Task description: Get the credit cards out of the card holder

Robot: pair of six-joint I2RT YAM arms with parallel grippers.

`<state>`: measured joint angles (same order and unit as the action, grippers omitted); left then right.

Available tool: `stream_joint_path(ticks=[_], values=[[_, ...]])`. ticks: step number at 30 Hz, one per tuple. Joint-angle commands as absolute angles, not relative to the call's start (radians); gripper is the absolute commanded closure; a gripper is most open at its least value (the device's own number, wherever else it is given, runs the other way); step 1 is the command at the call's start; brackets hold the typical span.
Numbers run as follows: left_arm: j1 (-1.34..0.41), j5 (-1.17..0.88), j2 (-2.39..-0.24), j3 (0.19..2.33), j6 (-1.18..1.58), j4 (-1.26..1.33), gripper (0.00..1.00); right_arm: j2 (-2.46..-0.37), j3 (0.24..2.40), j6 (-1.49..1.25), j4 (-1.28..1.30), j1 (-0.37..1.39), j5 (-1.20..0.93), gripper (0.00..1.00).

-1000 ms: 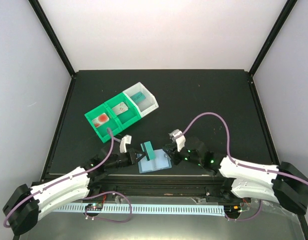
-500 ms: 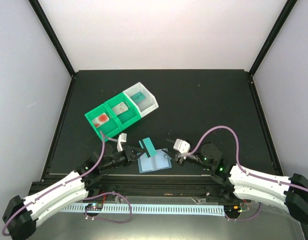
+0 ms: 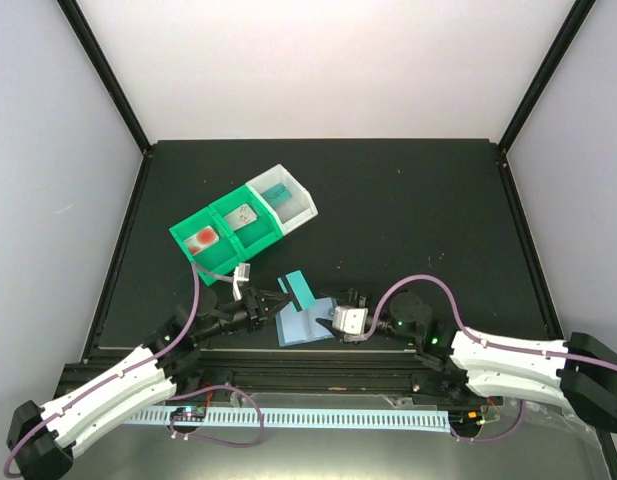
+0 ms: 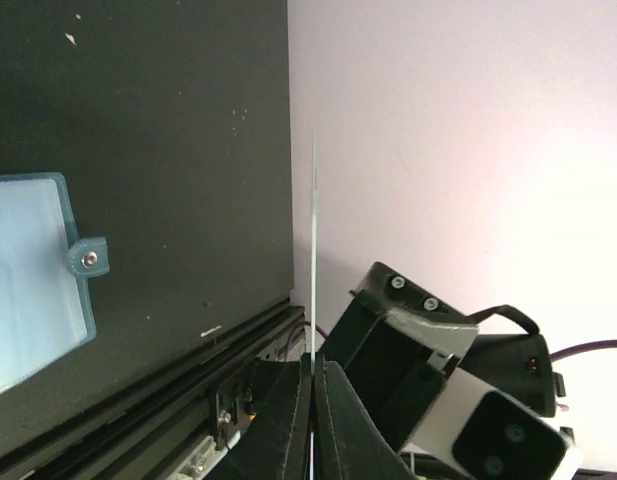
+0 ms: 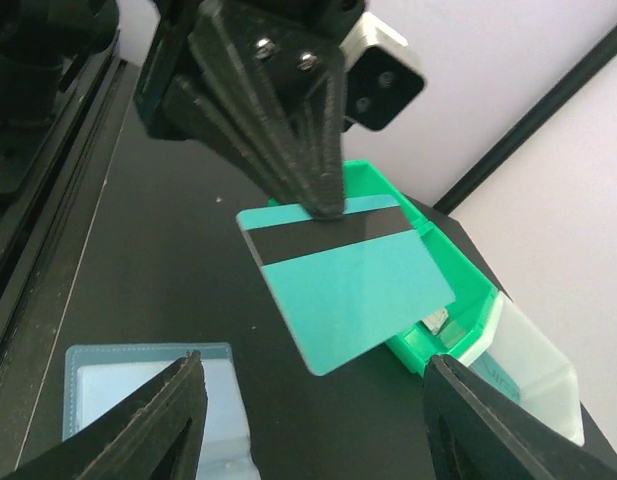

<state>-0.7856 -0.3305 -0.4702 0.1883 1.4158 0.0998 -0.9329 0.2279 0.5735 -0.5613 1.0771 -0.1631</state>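
A teal credit card (image 3: 299,290) with a black stripe hangs above the table, and my left gripper (image 3: 277,299) is shut on its one end. In the right wrist view the teal credit card (image 5: 348,285) hangs from the left gripper's fingers (image 5: 303,150). In the left wrist view it shows edge-on as a thin line (image 4: 315,250) rising from the shut left gripper (image 4: 313,385). The card holder (image 3: 306,326) lies open and flat by the table's near edge, pale blue inside (image 5: 138,395) (image 4: 28,280). My right gripper (image 3: 322,322) (image 5: 313,420) hovers over the holder's right part, open and empty.
Two joined green trays (image 3: 223,237) and a white tray (image 3: 285,200) stand behind and left of the holder, each with a small item inside. In the right wrist view the green tray (image 5: 433,265) sits just behind the card. The table's near rail (image 4: 158,385) runs close by.
My right arm has swung left over the card holder and its jaws have opened wider. The left gripper has shifted slightly, still holding the teal card.
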Motion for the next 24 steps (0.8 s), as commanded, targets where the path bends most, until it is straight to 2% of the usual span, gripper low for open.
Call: stream_joint_path(ticks=[1, 11, 15, 17, 21, 22, 24], values=[[-0.781, -0.377, -0.460, 0.214, 1.474, 0.141, 0.98, -0.970, 0.247, 0.717, -0.603, 1.115, -0.136, 0.39], [-0.781, -0.414, -0.477, 0.232, 1.474, 0.154, 0.98, -1.095, 0.297, 0.848, -0.732, 1.165, 0.017, 0.39], [-0.781, -0.422, -0.499, 0.243, 1.470, 0.147, 0.98, -1.103, 0.283, 0.867, -0.790, 1.166, 0.017, 0.43], [-0.782, -0.427, -0.509, 0.238, 1.476, 0.172, 0.98, -1.106, 0.280, 0.877, -0.795, 1.167, 0.017, 0.53], [-0.782, -0.434, -0.529, 0.251, 1.457, 0.181, 0.98, -1.094, 0.251, 0.897, -0.830, 1.167, 0.017, 0.91], [-0.781, -0.435, -0.531, 0.257, 1.446, 0.179, 0.98, -1.087, 0.247, 0.895, -0.827, 1.167, 0.016, 0.97], [-0.782, -0.436, -0.529, 0.270, 1.417, 0.178, 0.95, -1.070, 0.248, 0.870, -0.806, 1.168, 0.013, 0.99]])
